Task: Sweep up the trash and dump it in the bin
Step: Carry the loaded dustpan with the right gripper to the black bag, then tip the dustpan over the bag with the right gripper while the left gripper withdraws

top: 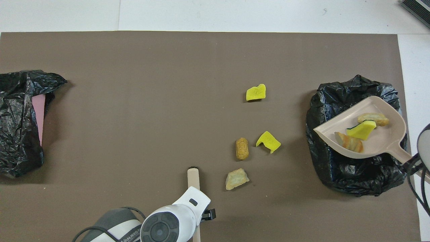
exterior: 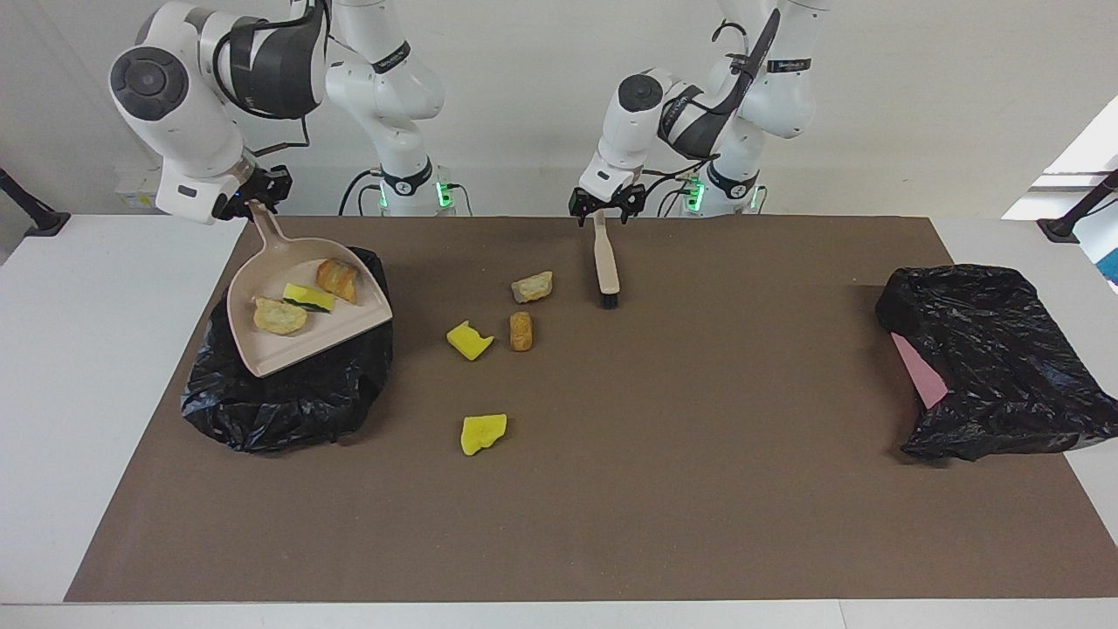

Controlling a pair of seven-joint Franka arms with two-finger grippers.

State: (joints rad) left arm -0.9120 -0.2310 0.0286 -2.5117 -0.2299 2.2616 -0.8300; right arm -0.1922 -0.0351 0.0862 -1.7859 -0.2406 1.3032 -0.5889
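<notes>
My right gripper [exterior: 253, 203] is shut on the handle of the beige dustpan [exterior: 262, 349], which hangs over the black-bagged bin [exterior: 279, 406], handle end higher. In the pan [top: 386, 143] lie three pieces of trash: a tan lump [exterior: 279, 316], a yellow sponge [exterior: 307, 298] and an orange-brown lump [exterior: 337, 279]. Several more scraps lie on the mat: yellow ones [exterior: 470, 341] [exterior: 483, 432] and tan ones [exterior: 521, 332] [exterior: 533, 286]. My left gripper [exterior: 601, 208] stands open over the handle end of the brush [exterior: 604, 262], which lies on the mat near the robots.
A second black bag [exterior: 996, 358] with a pink sheet [top: 39, 114] showing lies at the left arm's end of the brown mat [exterior: 699, 489]. White table borders the mat at both ends.
</notes>
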